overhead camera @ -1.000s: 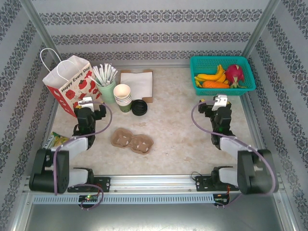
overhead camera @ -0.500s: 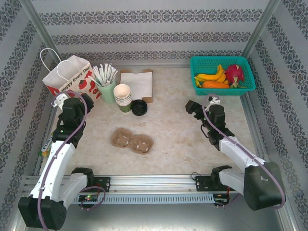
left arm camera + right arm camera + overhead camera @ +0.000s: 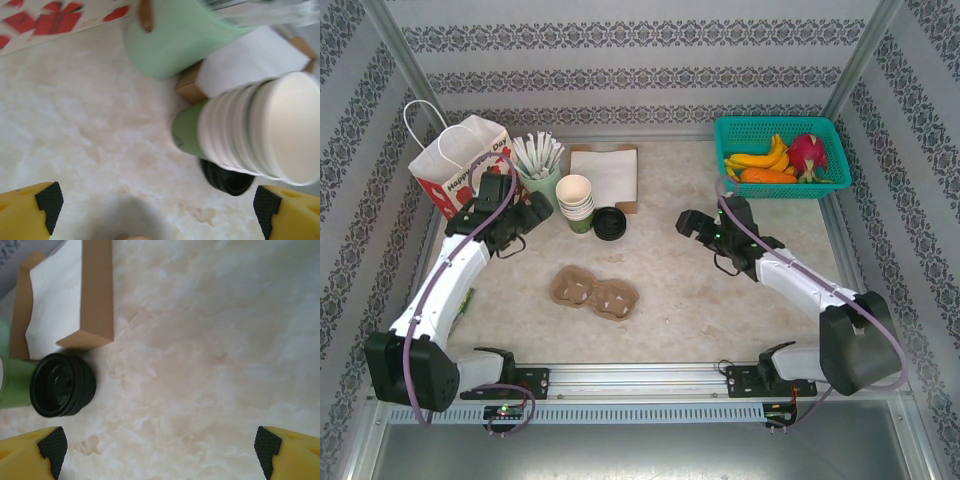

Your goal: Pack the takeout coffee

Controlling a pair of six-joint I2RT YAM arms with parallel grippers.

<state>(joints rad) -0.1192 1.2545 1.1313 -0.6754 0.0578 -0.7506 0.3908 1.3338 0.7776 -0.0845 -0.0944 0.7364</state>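
1. The left jaws are seen spread to their widest, with nothing held; their black pads (image 3: 49,200) sit at the two lower corners of the wrist view, and only bare bench (image 3: 90,135) lies between them.
2. The right jaws are likewise held wide and empty, and pale bench is seen between their pads (image 3: 50,446).
3. Just ahead of the left jaws, off to the right, the paper cups (image 3: 250,130) are found. They are nested in a stack, olive-green outside and cream inside. The stack stands at the rear left of the bench, between the mint-green straw cup (image 3: 540,185) and the stack of black lids (image 3: 610,222). No lid is seen on the top cup.
4. Ahead of the right jaws, to the left, the black lids are seen again, just beside the brown tray of white paper (image 3: 95,295).
5. The step is judged to be the approach: nothing is gripped, the pulp carrier (image 3: 595,292) lies unfilled at mid-bench, and the paper bag (image 3: 460,170) waits at the far left.
6. Next, the left jaws would need to be centred on the cup stack and closed gently so that one cup is freed, while the right jaws are lined up over the lids.
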